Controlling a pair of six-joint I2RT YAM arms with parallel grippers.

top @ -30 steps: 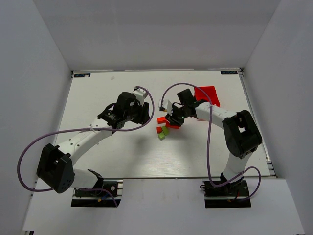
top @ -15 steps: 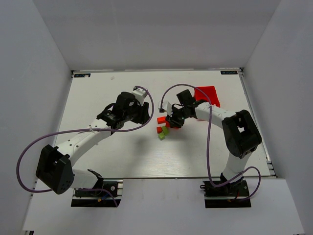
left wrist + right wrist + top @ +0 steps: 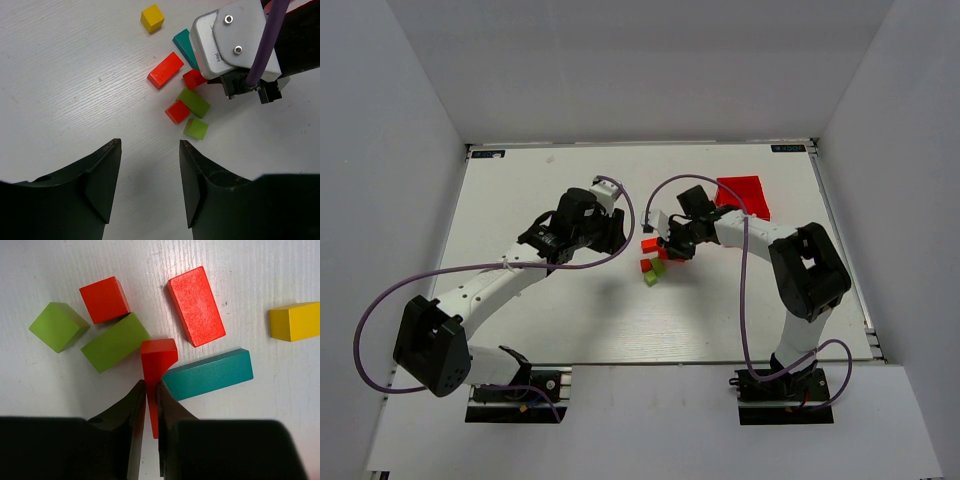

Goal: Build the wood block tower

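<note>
Wood blocks (image 3: 655,258) lie loose and flat at mid-table, none stacked yet. The white table (image 3: 520,190) offers open surface to the left and on the near side. A red bin (image 3: 745,195) sits toward the far right. The left gripper (image 3: 150,145) hovers just short of the cluster, jaws spread. The right gripper (image 3: 151,390) is low over the cluster, jaws pinching a red block (image 3: 159,354) between the lime bar (image 3: 115,342) and the teal bar (image 3: 207,374), tight on both sides. The yellow cube (image 3: 292,321) sits apart.
</note>
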